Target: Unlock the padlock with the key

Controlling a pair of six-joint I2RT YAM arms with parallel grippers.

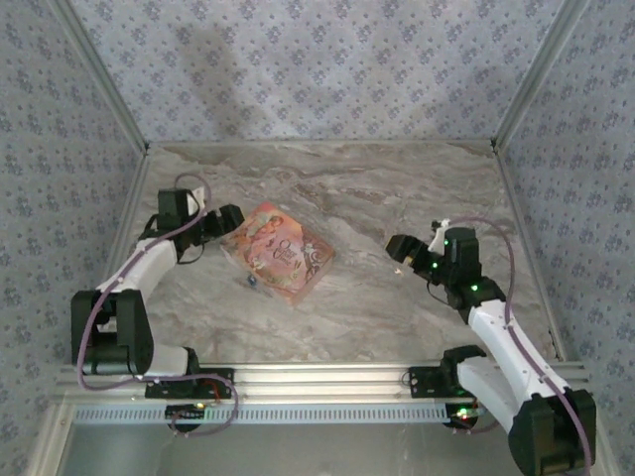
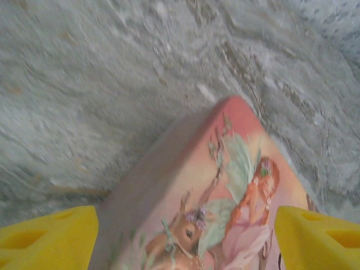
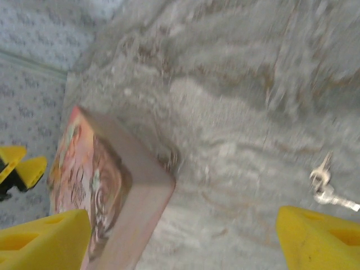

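Right of pink box [image 3: 107, 185], spotted keys [image 3: 325, 188] just beside right gripper [image 3: 183, 225], clear of its spread fingers [image 3: 315, 236]; found left gripper [image 2: 185, 219] splayed too, at box corner.

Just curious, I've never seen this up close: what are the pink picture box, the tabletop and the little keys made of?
Pink box: probably printed cardboard, matte; flat illustrated faces, crisp edges.
Tabletop: looks like grey veined marble, possibly only a printed sheet.
Keys: metal, silvery; they glint.

- One pink illustrated box [image 1: 278, 252]
- One small blue padlock [image 1: 250, 282]
- Two pale keys [image 3: 325, 187]
- Two grippers: left gripper [image 1: 228, 228] and right gripper [image 1: 395, 254]
- One marble-patterned table [image 1: 397, 188]
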